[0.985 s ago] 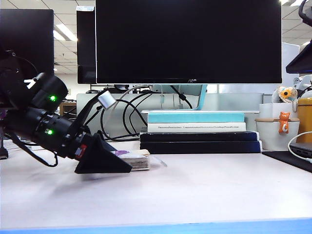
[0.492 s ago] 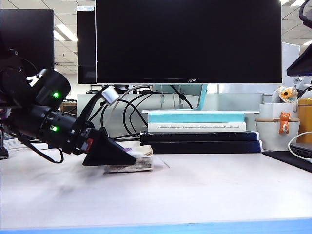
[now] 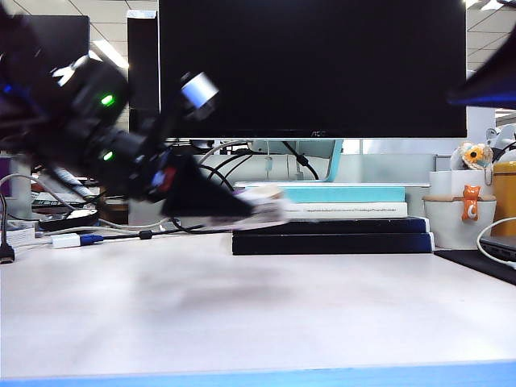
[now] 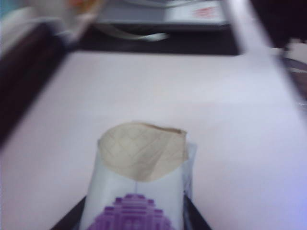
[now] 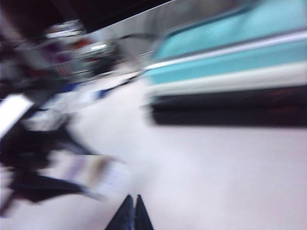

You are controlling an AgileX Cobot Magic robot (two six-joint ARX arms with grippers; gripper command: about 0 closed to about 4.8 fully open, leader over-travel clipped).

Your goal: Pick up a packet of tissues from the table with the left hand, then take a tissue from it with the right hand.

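Behind the table [image 3: 322, 314] stood a big dark monitor [image 3: 314, 64], with a stack of books [image 3: 330, 222] at its foot and white cups [image 3: 459, 214] off to the right in the exterior view. On the left of that view the left hand [image 3: 242, 205], a black arm with green lights, hung tilted above the desk, blurred. Its fingers were closed on the packet of tissues [image 3: 262, 210], which was clear of the tabletop and level with the books. From the left wrist camera the packet [image 4: 139, 191] sat between the two black fingers [image 4: 67, 220], purple patch facing up, and the tissue [image 4: 141, 151], a cream folded leaf, poked out of the packet's far end, pale desk beyond it.

Only a dark blurred shape at the upper right edge of the exterior view showed of the other arm. In its own wrist picture the right hand [image 5: 130, 213] had its two pointed fingers pressed together, tips touching and holding nothing, over bare desk, with the smeared packet [image 5: 96, 175] and the left arm to one side and the books [image 5: 230, 81] behind
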